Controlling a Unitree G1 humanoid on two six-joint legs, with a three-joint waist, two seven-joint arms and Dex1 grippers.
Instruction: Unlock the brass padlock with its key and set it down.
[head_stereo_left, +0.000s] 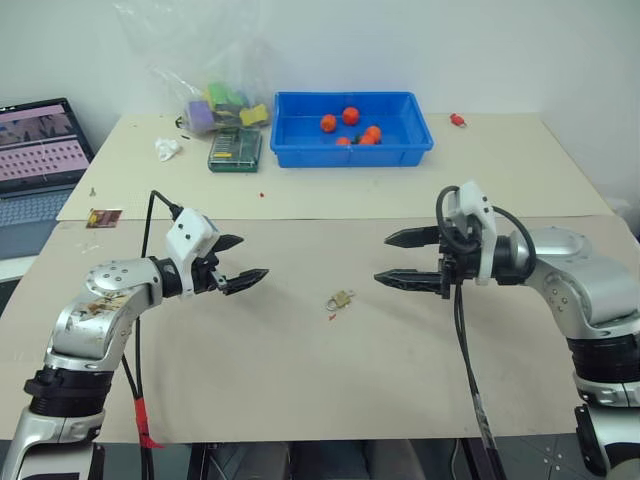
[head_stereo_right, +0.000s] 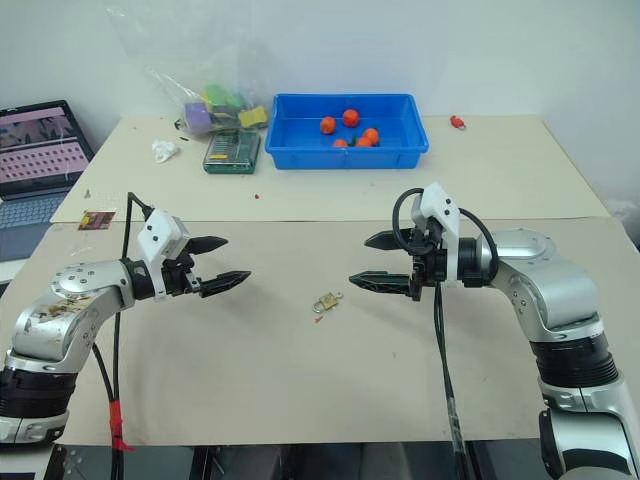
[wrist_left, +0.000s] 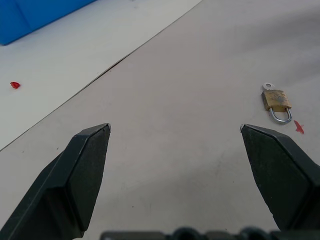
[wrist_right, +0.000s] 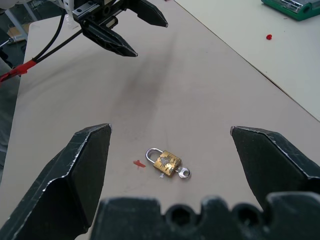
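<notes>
- On the table (head_stereo_left: 300, 370), head views: brass padlock (head_stereo_left: 341, 298) lies flat between the two grippers, near the middle of the beige front sheet, a small silvery key (wrist_right: 184, 173) at its base, a tiny red scrap (head_stereo_left: 331, 317) just beside it.
- Left gripper (head_stereo_left: 236, 262) hovers to the padlock's left, fingers spread wide, holding nothing, tips pointing toward the padlock but well apart from it.
- Right gripper (head_stereo_left: 394, 258) hovers to the padlock's right, fingers spread wide, empty, tips aimed back at the left gripper; padlock sits nearer this one, lower than both sets of tips, not touching either.
- Far side of the table: blue bin (head_stereo_left: 415, 152) with orange-red balls (head_stereo_left: 351, 116), green case (head_stereo_left: 234, 149) beside it, clear bag of colored blocks (head_stereo_left: 215, 105), crumpled white scrap (head_stereo_left: 168, 149), small red piece (head_stereo_left: 457, 120) at far right, laptop (head_stereo_left: 35, 150) off the left edge.
- Left wrist view: both black fingers (wrist_left: 85, 170) open wide with bare table between; padlock lies beyond the tip of one finger, outside the gap's center, shackle toward the camera, red scrap beside the shackle. Blue bin corner and a red speck (wrist_left: 15, 85) further off.
- Right wrist view: fingers (wrist_right: 80, 170) wide open, nothing gripped; padlock lies on the table in the gap between them, roughly centered, apart from both, shackle toward the red scrap, key sticking out of the opposite end. Left gripper shows across the table, open; green case at the far edge.
</notes>
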